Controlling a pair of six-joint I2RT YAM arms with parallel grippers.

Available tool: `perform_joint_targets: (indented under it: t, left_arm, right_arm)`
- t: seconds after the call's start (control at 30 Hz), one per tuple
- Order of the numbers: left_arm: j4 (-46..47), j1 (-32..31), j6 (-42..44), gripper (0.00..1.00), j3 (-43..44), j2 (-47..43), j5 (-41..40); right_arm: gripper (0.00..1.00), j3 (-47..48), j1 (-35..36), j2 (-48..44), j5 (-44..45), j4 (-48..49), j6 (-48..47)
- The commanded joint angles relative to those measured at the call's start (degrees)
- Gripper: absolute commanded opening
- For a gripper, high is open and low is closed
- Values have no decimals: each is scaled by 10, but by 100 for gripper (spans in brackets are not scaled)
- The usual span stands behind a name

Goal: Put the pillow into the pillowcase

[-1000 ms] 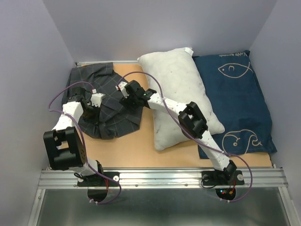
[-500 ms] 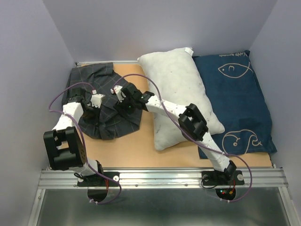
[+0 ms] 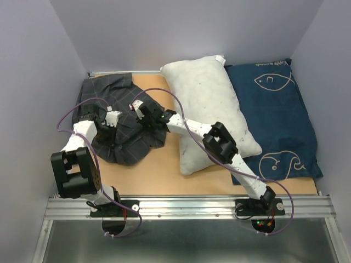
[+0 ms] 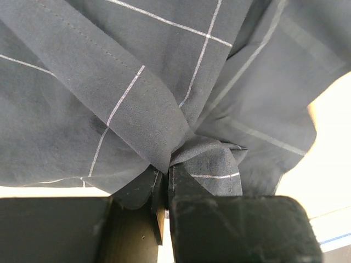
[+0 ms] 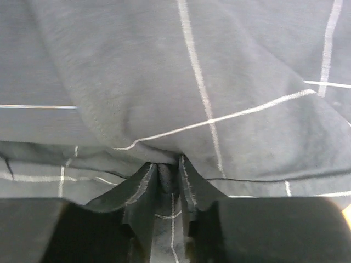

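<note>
The pillowcase (image 3: 126,129), dark grey with a thin light grid, lies bunched on the left of the table. My left gripper (image 3: 108,127) is shut on a fold of it; in the left wrist view the cloth (image 4: 181,142) gathers into the closed jaws (image 4: 166,170). My right gripper (image 3: 141,115) reaches across from the right and pinches the pillowcase's upper layer (image 5: 181,109) between its nearly closed jaws (image 5: 167,170). The plump white pillow (image 3: 211,107) lies diagonally at the table's middle, partly under the right arm.
A navy cloth with white fish drawings (image 3: 279,115) covers the right side beside the pillow. Purple walls close in the left, back and right. A metal rail (image 3: 186,205) carries the arm bases at the near edge. Bare wooden tabletop (image 3: 159,175) shows in front.
My right gripper moved left and down onto the pillowcase and closed on its fabric. The cloth's near edge has drawn in and bunched. The left gripper stayed where it was.
</note>
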Motion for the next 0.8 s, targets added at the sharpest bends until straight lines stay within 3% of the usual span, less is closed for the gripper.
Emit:
perform_joint_targets:
  t: [0.0, 0.33, 0.4, 0.47, 0.53, 0.7, 0.77]
  left_arm:
    - [5, 8, 9, 14, -12, -5, -9]
    - [14, 9, 7, 11, -10, 4, -17]
    - [15, 8, 8, 9, -9, 6, -25]
    - [15, 8, 12, 8, -11, 6, -27]
    - [16, 8, 15, 8, -13, 4, -28]
    - [25, 8, 33, 9, -23, -12, -30]
    - [28, 9, 48, 16, -28, -24, -30]
  right_arm:
    - [22, 34, -25, -34, 37, 12, -5]
    - [23, 24, -52, -80, 7, 12, -39]
    - [14, 24, -57, -84, 3, 12, -37]
    - [12, 32, -63, -85, -9, 12, -33]
    - [1, 42, -67, -83, -10, 13, -33]
    - [1, 129, -80, -39, 21, 17, -27]
    - [0, 154, -92, -6, 53, 28, -18]
